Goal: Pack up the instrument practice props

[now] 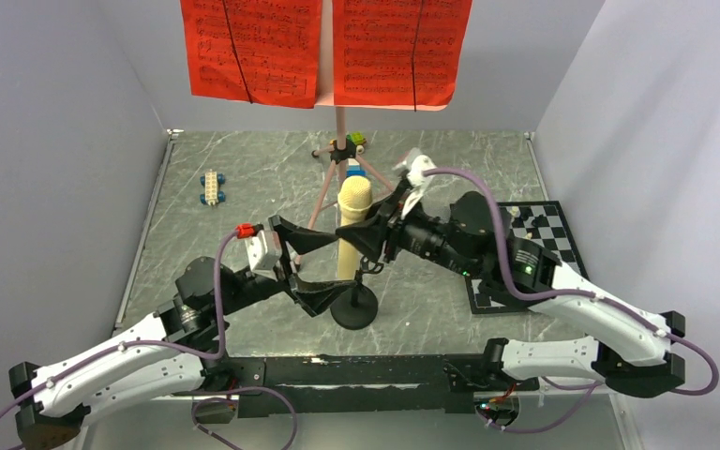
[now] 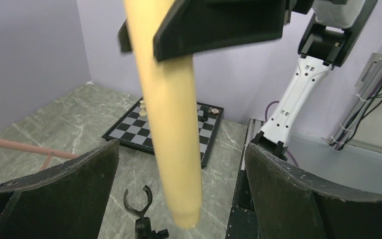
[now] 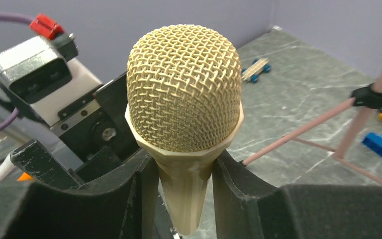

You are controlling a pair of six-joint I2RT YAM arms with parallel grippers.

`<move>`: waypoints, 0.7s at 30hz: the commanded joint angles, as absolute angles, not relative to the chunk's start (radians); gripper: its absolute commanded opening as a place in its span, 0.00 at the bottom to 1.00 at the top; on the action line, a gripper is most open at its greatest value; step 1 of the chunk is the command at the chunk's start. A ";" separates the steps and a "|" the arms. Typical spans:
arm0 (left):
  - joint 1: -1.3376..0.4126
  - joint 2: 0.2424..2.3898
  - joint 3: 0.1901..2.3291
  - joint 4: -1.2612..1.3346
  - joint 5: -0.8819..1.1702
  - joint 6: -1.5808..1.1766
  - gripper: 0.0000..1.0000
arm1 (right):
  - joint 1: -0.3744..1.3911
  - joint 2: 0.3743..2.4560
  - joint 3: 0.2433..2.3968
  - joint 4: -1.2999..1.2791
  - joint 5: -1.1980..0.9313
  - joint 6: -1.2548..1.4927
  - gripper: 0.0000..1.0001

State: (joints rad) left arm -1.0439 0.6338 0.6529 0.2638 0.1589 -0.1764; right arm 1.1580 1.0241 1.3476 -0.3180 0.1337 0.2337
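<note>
The microphone [image 3: 184, 99] has a head of woven mesh in dull beige-gold, rough to the eye, above a smooth, matt beige body that looks like plastic. The fingers [image 3: 258, 199] of the right gripper [image 3: 185, 164] are matt black, grainy and scuffed at the edges. The table [image 1: 244, 169] has a grey-green marbled surface with a faint sheen. At the top of the overhead view the sheet-music pages [image 1: 253, 47] are thin, matt red paper. The music stand [image 1: 323, 197] has smooth pink tube legs. The mic stand [image 1: 353, 309] base is black and slightly glossy. The arm shells [image 1: 103, 370] are smooth white plastic.
</note>
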 commanded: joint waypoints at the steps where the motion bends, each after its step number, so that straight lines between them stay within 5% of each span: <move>1: -1.028 0.667 0.708 0.278 0.258 -0.200 0.99 | 1.157 1.067 1.381 -0.296 -0.035 0.278 0.00; 7: -1.024 0.683 0.700 0.273 0.277 -0.201 0.89 | 1.157 1.099 1.367 -0.251 -0.083 0.295 0.00; 18: -1.016 0.626 0.617 0.312 0.256 -0.229 0.16 | 1.157 1.100 1.362 -0.230 -0.087 0.311 0.00; 19: -1.016 0.625 0.617 0.302 0.253 -0.229 0.06 | 1.157 1.101 1.363 -0.232 -0.086 0.311 0.26; 21: -1.015 0.614 0.622 0.261 0.220 -0.226 0.00 | 1.155 1.104 1.367 -0.249 -0.069 0.311 0.61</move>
State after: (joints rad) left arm -1.0153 0.6338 0.6231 0.2737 0.2340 -0.2592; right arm 1.1599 1.1133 1.3468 -0.3058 -0.0883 0.2653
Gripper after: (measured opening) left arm 0.407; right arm 0.438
